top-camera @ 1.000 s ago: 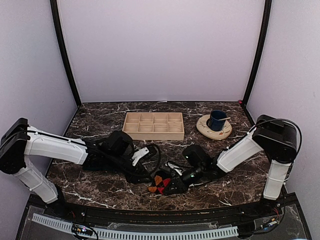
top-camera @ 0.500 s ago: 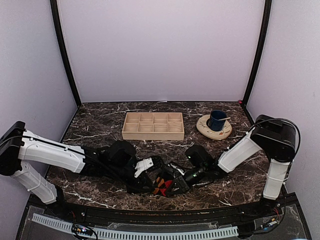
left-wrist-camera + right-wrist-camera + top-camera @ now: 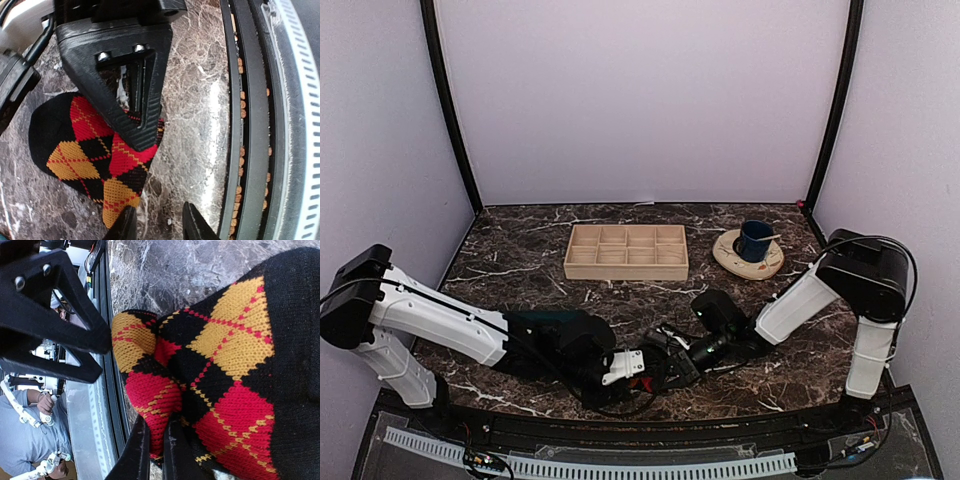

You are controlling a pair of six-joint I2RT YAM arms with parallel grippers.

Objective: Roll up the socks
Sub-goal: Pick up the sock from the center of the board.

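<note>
A black argyle sock (image 3: 75, 150) with red and orange diamonds lies bunched on the marble table (image 3: 520, 250). It sits close to the near edge, beside the black rail (image 3: 250, 125) that runs along it. The right gripper (image 3: 156, 452) has its fingers pressed together on a fold of the sock, pinching the red-and-black knit. The left gripper (image 3: 159, 224) faces it from the other side, its fingers spread with bare marble between them and one tip at the sock's orange end. Farther back, a wooden tray (image 3: 627, 272) divided into small compartments sits mid-table. To its right, a dark blue cup (image 3: 755, 240) stands on a pale round plate (image 3: 725, 255). The left arm (image 3: 440, 320) stretches low along the front of the table. The right arm (image 3: 800, 300) folds at a raised elbow and slopes down to meet it near the centre.
</note>
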